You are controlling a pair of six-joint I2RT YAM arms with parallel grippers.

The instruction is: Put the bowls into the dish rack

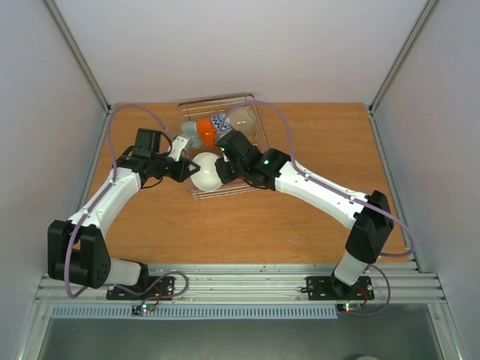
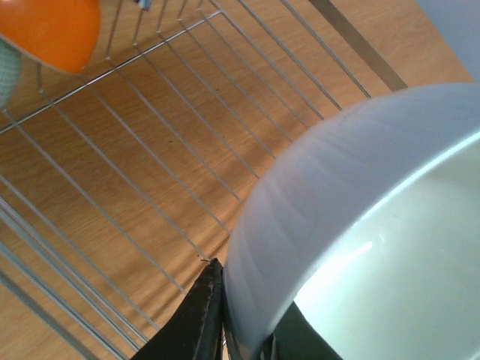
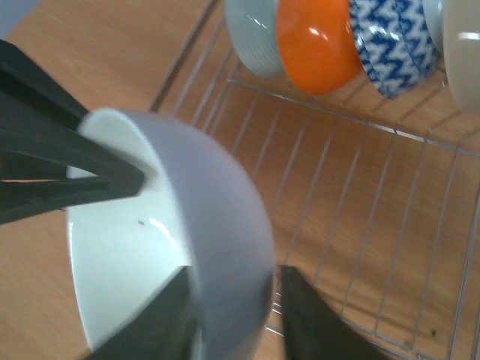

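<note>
Left claw [image 2: 251, 330] is clamped on the rim of the white bowl [image 1: 204, 171], while the right claw [image 3: 236, 315] straddles the same bowl with its fingers parted.
On my feeds the white bowl is tilted on edge in the near left part of the dish rack [image 2: 150, 135], which sits at the far side of the table [image 1: 315, 217]. I cannot tell whether the bowl touches the wires. One right finger sits inside the bowl, and the other looks just off its outer wall. Along the rack's far side four bowls stand on edge in a row: a pale grey-green bowl [image 3: 251, 34], an orange bowl [image 3: 319, 41], a zigzag bowl [image 3: 394, 45] and a cream bowl [image 3: 461, 52].
</note>
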